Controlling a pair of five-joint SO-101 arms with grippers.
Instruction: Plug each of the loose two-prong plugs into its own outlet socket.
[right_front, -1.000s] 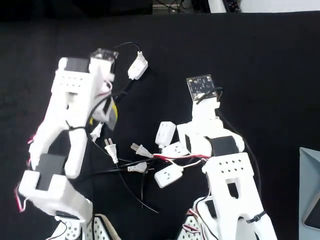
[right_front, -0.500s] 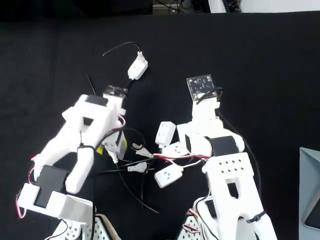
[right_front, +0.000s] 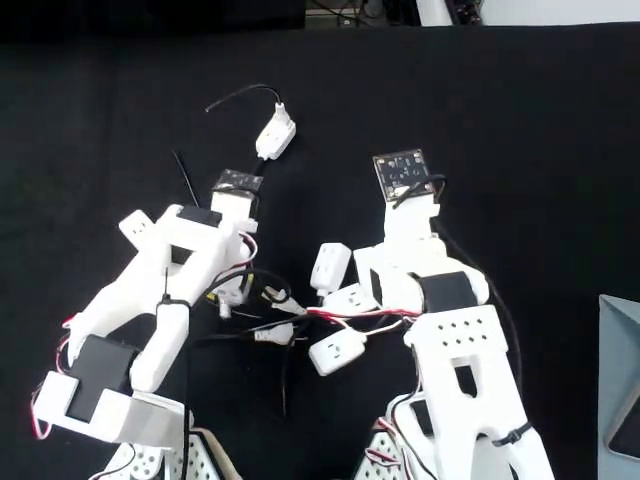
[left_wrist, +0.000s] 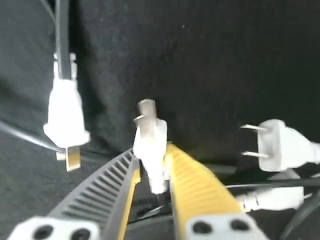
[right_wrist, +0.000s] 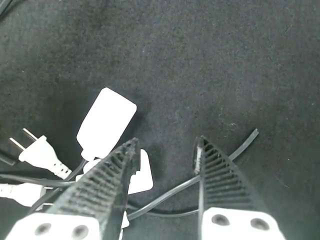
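While the left gripper (left_wrist: 150, 151) clamps one plug (left_wrist: 150, 131) and the right gripper (right_wrist: 166, 145) gapes empty, no socket (right_front: 331, 266) seems filled yet.

Bright even light, white plug (left_wrist: 152, 145) washed pale, black table (right_wrist: 210, 60) dull and matte, shadows faint.

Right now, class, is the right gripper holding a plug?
No, the right gripper is open and grips nothing.

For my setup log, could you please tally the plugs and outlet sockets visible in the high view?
two-prong plugs: 3
outlet sockets: 5
Total: 8
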